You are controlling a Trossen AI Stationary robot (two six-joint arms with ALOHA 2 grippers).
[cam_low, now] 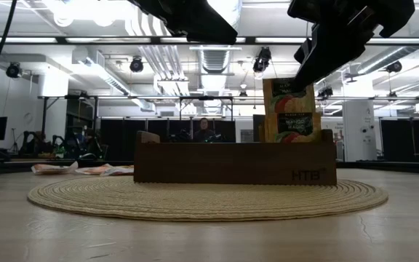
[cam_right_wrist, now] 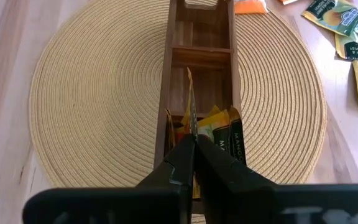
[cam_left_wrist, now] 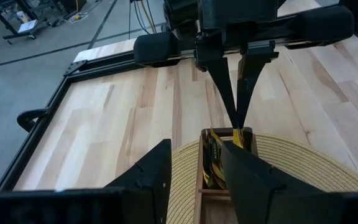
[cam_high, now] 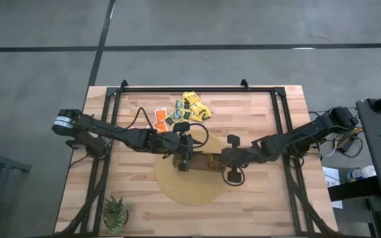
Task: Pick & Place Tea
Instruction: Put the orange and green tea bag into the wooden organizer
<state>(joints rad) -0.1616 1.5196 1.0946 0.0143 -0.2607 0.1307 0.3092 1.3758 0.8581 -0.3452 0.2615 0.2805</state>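
Right gripper pinching a sachet upright in the box; left gripper spread beside it.

From my station, working left to right in the high view: the potted plant stands at the table's near-left corner. The left gripper hangs over the left end of the compartmented wooden box, which lies on the round woven mat; its fingers stand apart and hold nothing. Loose tea sachets, orange, yellow and dark green, lie on the table behind the mat. The right gripper is over the box's right-hand part, fingers together on the top edge of one sachet. That sachet stands upright in a compartment, beside several other sachets already filed there.
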